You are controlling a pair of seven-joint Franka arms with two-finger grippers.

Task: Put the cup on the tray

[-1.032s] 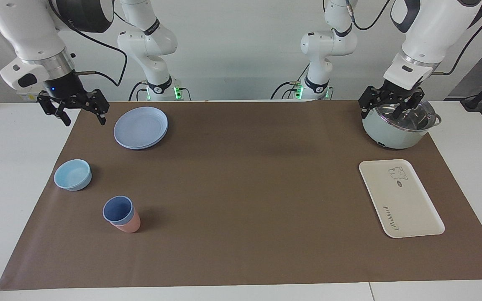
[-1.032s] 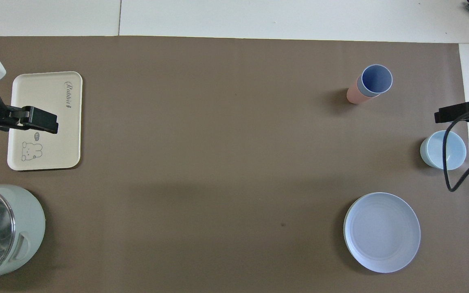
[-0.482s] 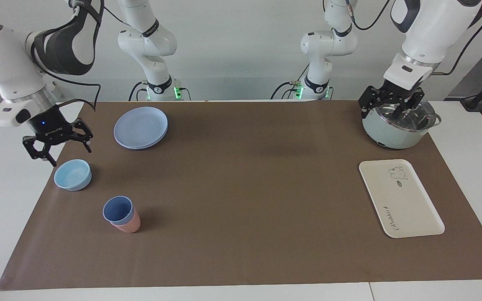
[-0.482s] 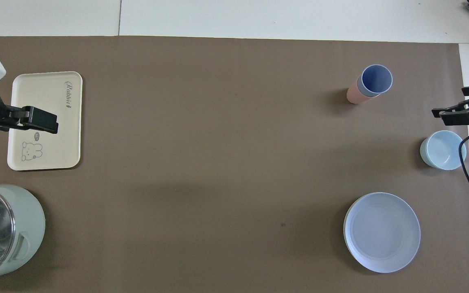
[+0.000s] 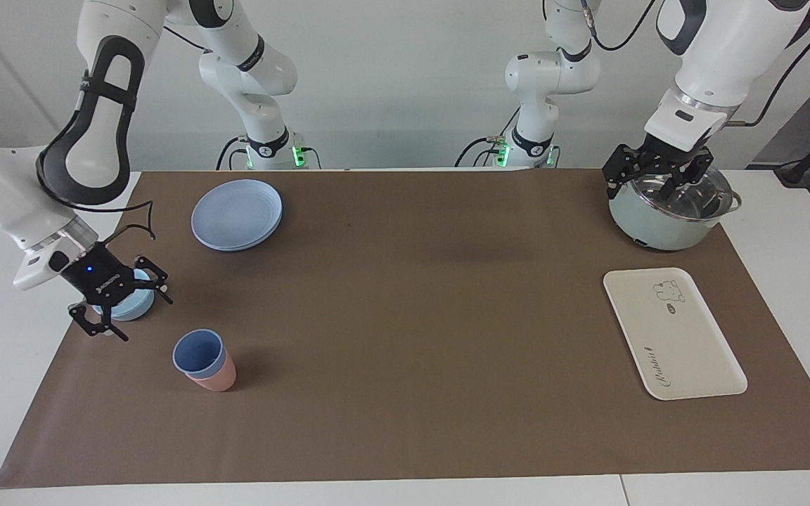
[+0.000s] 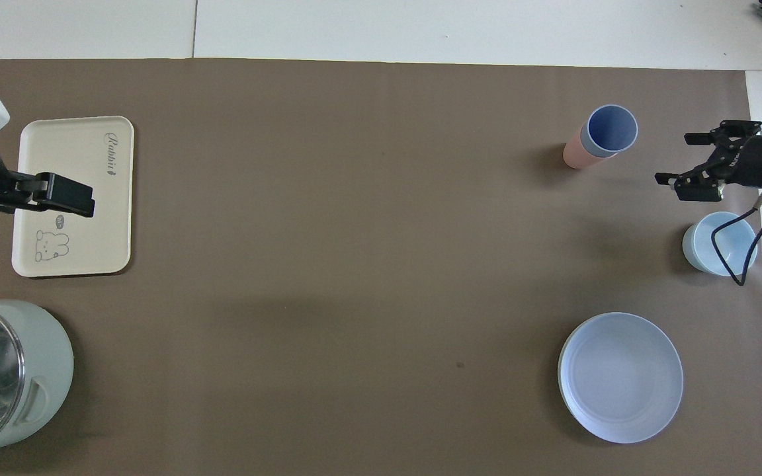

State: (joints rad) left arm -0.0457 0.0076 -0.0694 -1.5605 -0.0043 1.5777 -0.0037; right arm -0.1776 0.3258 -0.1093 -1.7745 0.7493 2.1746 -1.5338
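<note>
Nearest the robots, at the left arm's end, a pale mint-green cooking pot (image 5: 671,214) w/ a shiny clear lid & round body sits on the brown mat (image 5: 405,330), which is smooth, matte, paper-like. The left gripper (image 5: 655,180) waits high up near the tray, fingers spread apart, holding nothing. Toward the right arm's end, about as near the robots, lies a round periwinkle plate (image 5: 237,213), shallow, w/ faint concentric ridges. Farther out at that end is a light-blue bowl (image 6: 718,242), small, round, thick-walled, smooth plastic. The right gripper (image 5: 124,310) hangs over the mat's edge just beside the bowl, on the bowl's side away from the robots, tilted; black fingers splayed wide, nothing between them, near the cups but not touching them. Farther still stands the cup (image 5: 198,353): small blue tumbler, tapered, matte, no handle, nested upright inside a salmon-pink tumbler (image 5: 216,377) of like shape, only the pink one's lower wall showing. So the cup is at the right arm's end, well apart from the tray (image 5: 673,332), which lies at the left arm's end, farther from the robots than the pot: flat cream-white rectangle, rounded corners, low rim, small bear drawing at the end nearer the robots, cursive lettering at the other end; its surface bare.
</note>
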